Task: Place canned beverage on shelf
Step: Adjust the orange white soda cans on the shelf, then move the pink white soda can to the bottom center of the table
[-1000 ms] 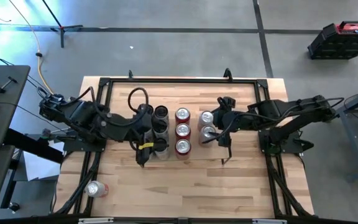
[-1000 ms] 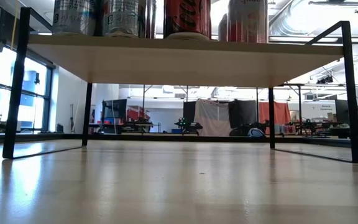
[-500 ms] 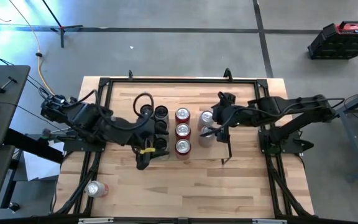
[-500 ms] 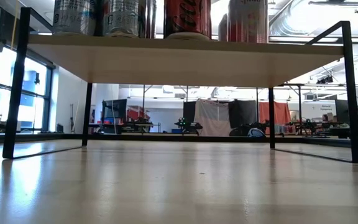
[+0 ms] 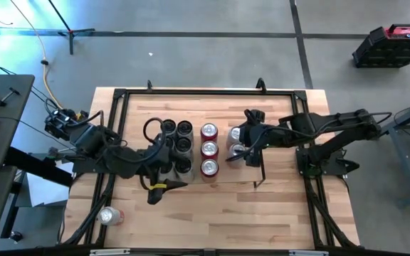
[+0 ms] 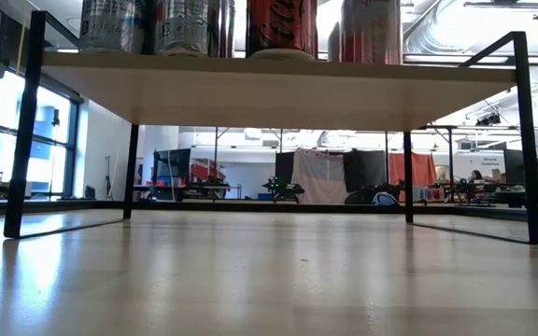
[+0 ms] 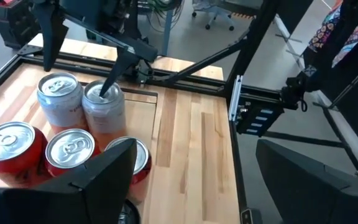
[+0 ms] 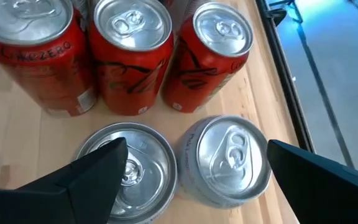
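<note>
The silver cans (image 5: 236,141) stand upright as a pair at the right end of the shelf (image 6: 269,93), touching or nearly touching each other. Just beside them toward the shelf's middle stands a row of three red cans (image 5: 209,149), also upright. Farther toward the left end stands a cluster of dark cans (image 5: 181,142). From table height you see only the can bottoms lined up along the shelf's board, with the black wire end frames on either side.

Your right claw (image 5: 243,144) hangs over the silver pair at the shelf's right end. It is spread wide, with one finger over the front can and nothing pinched between its fingers. From the left wrist camera, one finger (image 7: 112,87) comes down to the top of the front silver can. You cannot tell whether it touches.

Your left claw (image 5: 156,190) is just off the shelf's left front corner, over the bare surface (image 5: 283,213). It is also spread and holds nothing. It faces along the shelf toward the red and silver cans.

One more loose can (image 5: 107,215) stands upright well apart from the shelf, out past its left front corner and close to the surface's edge.
</note>
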